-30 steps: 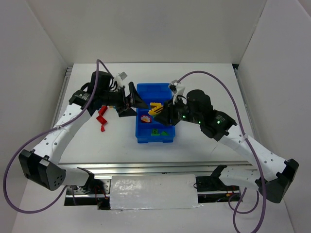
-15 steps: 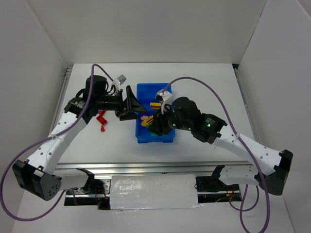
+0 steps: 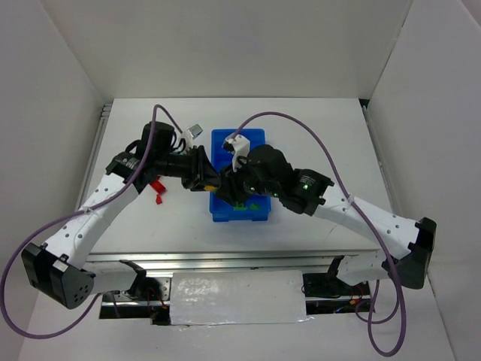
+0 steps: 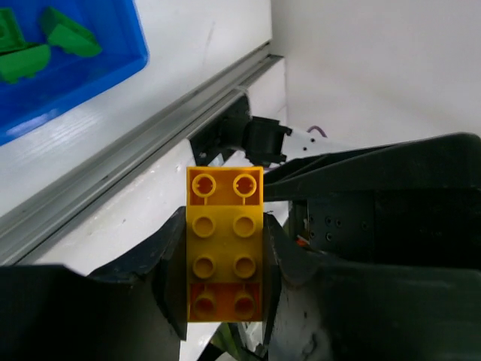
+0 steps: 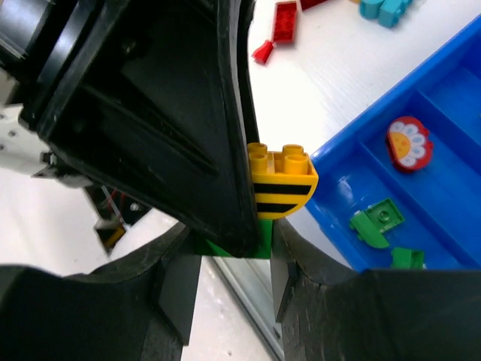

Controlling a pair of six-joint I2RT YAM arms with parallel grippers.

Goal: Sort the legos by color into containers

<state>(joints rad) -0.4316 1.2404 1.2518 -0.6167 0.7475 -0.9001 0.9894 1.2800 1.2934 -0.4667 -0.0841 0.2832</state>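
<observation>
Right jaws [image 5: 234,248] are clamped on a green brick [image 5: 261,239]; left jaws [image 4: 225,226] pinch the yellow brick [image 5: 282,184] stacked on it. Probably best pulled straight apart, untwisted, above the tray [image 5: 451,195]. Beyond the right jaws: three green legos [image 5: 378,219] and one flower piece [image 5: 409,143] in the tray; three red legos [image 5: 285,20], one teal lego [image 5: 383,9] on the table [image 5: 338,75]

No legible txt, nos. or brand marks in any view. Studs on the yellow plastic brick [image 4: 225,244] show only round rims, too small to read. Red round plastic piece w/ white petal print [image 5: 408,144] in the bright blue plastic tray [image 5: 451,68]: pic only, no lettering.
</observation>
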